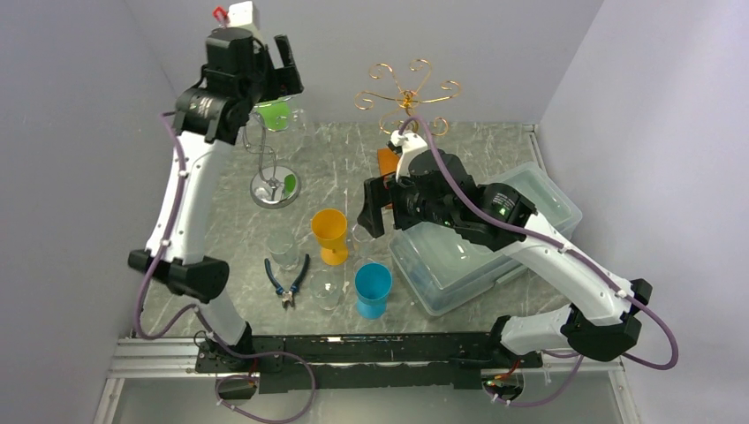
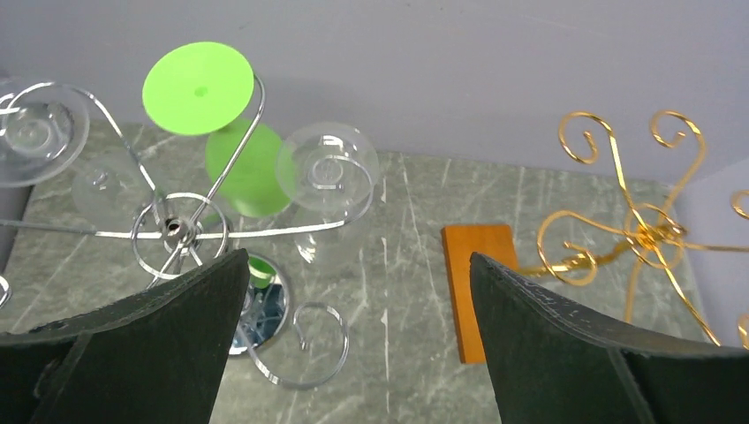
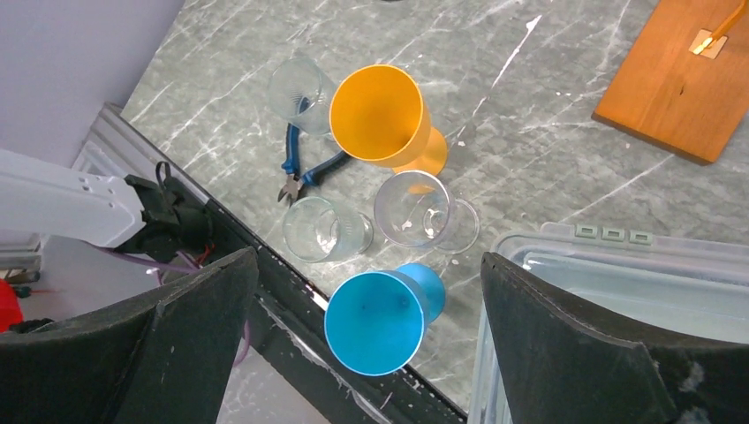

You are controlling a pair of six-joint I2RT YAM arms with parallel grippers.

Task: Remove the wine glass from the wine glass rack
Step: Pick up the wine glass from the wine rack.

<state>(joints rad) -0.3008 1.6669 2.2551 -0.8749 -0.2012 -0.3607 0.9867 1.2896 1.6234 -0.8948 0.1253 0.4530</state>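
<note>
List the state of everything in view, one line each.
left gripper, open, empty
right gripper, open, empty
silver rack, upright, loaded with glasses
green wine glass, hanging inverted on silver rack
clear wine glass, hanging inverted on silver rack
gold rack, upright, no glasses on it
orange goblet, standing upright
blue goblet, standing upright
pliers, lying flat
plastic bin, lid on
</note>
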